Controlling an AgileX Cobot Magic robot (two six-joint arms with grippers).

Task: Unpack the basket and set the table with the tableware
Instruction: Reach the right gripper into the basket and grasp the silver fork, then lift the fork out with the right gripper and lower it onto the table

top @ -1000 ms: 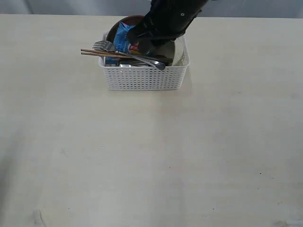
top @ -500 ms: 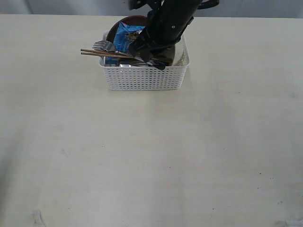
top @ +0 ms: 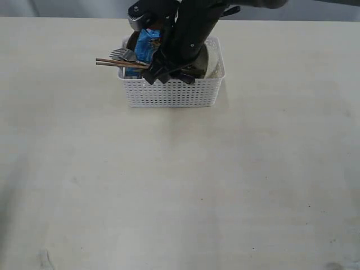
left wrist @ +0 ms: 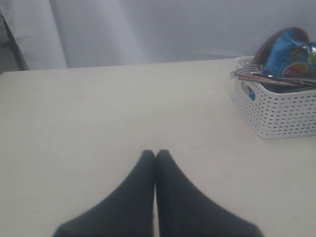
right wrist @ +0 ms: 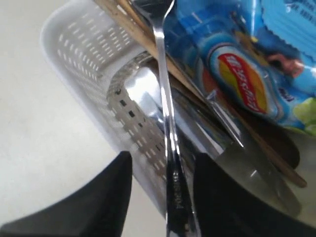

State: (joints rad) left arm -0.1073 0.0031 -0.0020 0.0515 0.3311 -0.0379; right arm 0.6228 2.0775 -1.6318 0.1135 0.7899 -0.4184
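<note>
The white lattice basket [top: 171,93] stands at the back of the table [top: 180,185]. A steel fork [top: 119,54] and wooden chopsticks [top: 115,62] stick out over its left rim. My right gripper [top: 166,73] hangs over the basket's front wall. In the right wrist view this gripper [right wrist: 163,168] is open, and the fork's handle [right wrist: 165,98] runs between its fingers with a gap on each side. Beside the fork lie the knife [right wrist: 232,133], the chopsticks [right wrist: 143,34], a steel cup [right wrist: 140,96] and a dark wooden spoon [right wrist: 284,150]. My left gripper [left wrist: 155,153] is shut and holds nothing, well above the table to the left of the basket [left wrist: 276,111].
A blue chip bag [top: 147,42] leans against the round brown plate [top: 133,39] inside the basket. A cream bowl [top: 212,66] shows at the basket's right end, behind the right arm. A grey curtain [left wrist: 148,29] backs the table's far edge.
My right arm has swung forward and down from the back of the basket to its front wall. Its fingers now straddle the fork handle. The tableware has not moved.
</note>
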